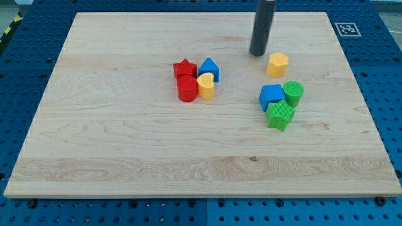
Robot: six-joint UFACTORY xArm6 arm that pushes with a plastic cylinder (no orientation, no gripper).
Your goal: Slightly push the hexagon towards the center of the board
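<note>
While my tip rests on the wooden board as a bare dark rod carrying nothing, the yellow hexagon sits just beside it, toward the view's right and a little lower, with a narrow gap between them. That hexagon is a squat orange-yellow prism with a flat six-sided top and smooth side walls, standing alone. Further below my tip on the same side cluster a blue cube, a green cylinder and a green star. Off to my tip's lower left huddle a red star, a red cylinder, a blue triangular block and a yellow heart.
</note>
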